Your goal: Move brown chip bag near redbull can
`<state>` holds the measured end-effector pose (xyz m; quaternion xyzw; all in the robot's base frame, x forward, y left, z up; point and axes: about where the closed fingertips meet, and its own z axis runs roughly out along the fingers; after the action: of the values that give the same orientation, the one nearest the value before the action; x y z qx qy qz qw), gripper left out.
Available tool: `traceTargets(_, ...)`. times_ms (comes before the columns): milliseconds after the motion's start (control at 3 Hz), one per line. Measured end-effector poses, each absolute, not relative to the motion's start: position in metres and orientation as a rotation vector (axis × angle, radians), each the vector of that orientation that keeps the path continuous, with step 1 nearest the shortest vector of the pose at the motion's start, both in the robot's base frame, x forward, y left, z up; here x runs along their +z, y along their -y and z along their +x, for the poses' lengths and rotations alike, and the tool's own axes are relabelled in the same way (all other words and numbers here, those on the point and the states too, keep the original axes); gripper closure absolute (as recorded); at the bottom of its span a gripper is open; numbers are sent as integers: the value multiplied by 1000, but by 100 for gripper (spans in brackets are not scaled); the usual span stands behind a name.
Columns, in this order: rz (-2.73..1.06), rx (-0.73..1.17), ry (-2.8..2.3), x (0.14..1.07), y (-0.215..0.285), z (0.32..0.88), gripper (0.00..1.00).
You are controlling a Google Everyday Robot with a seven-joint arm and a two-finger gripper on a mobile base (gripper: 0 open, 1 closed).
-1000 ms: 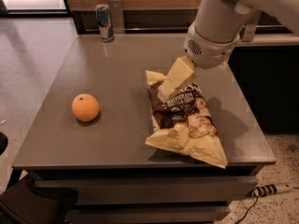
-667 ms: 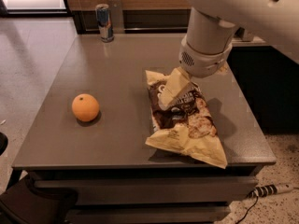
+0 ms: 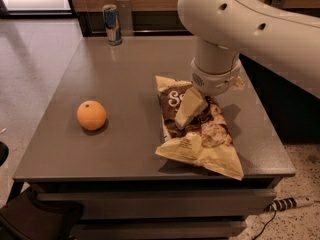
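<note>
My end effector [image 3: 189, 109] rests on the bag [image 3: 200, 149], which lies lengthwise beneath it (spread, not pinching). The can [image 3: 112, 24] stands well apart, far-left, at the bench [image 3: 125, 74] corner.

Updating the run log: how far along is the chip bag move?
Done: the gripper is on the chip bag, near right of the table. In hand: securing a hold; it does not have one yet. Left: the whole carry; the can stands at the far left edge, well apart from the bag.
</note>
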<state>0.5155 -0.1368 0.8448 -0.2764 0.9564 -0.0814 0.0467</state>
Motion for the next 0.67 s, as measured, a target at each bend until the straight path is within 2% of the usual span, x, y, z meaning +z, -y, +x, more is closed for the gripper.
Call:
traceTargets(333,-886,-115,-2978,829,139,514,15)
traceTargets(667,-912,-49,-2986,825,133,513,37)
